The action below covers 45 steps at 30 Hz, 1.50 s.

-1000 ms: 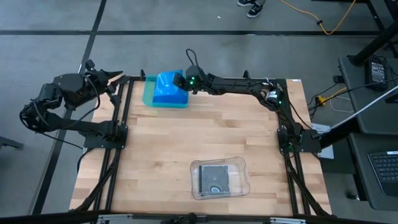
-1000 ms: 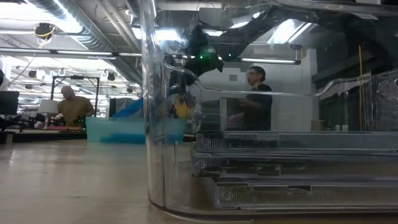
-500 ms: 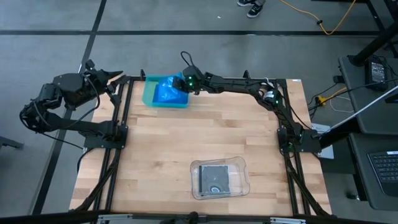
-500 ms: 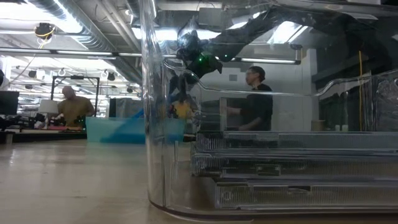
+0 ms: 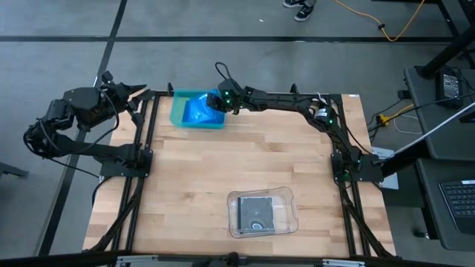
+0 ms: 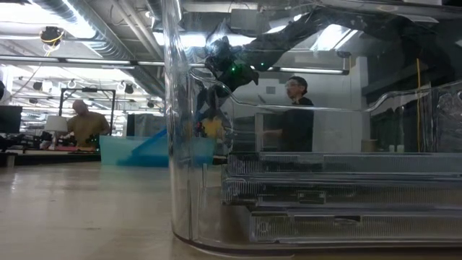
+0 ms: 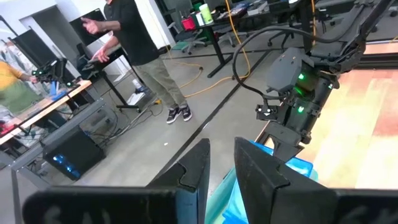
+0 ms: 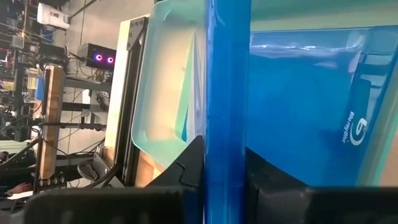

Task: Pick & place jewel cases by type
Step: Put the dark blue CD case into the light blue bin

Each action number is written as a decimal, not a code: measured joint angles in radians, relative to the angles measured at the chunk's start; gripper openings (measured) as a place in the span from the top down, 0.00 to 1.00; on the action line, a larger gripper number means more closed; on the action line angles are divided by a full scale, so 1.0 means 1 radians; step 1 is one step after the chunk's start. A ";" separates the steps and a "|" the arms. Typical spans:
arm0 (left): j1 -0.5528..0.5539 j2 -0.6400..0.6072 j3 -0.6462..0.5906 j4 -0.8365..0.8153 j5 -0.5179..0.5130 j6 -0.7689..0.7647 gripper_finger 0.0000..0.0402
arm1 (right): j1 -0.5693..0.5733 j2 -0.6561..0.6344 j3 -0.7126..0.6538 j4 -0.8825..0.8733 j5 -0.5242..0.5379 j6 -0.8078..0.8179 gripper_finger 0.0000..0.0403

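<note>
Right gripper [image 5: 220,101] clamps a bright blue case [image 8: 227,106], held edge-on over the teal tray [image 5: 177,111], upper centre of the high view. Left gripper [image 7: 221,171] idle at upper left, fingers slightly parted, empty.

A robotics lab or workshop hall. Behind the wooden table [image 5: 223,178]: exposed ceiling ducts [image 6: 94,32] and strip lights, grey concrete floor [image 5: 245,30] with a yellow cable [image 5: 401,26]. Beyond the table, workbenches with monitors [image 7: 37,43], a seated person [image 6: 85,124] and a standing person [image 6: 294,119]. Beside the table, a laptop [image 5: 460,204].
</note>
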 joint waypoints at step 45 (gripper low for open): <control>0.000 0.000 0.000 -0.001 0.003 -0.006 0.84 | -0.043 0.000 -0.002 -0.056 -0.081 -0.082 0.47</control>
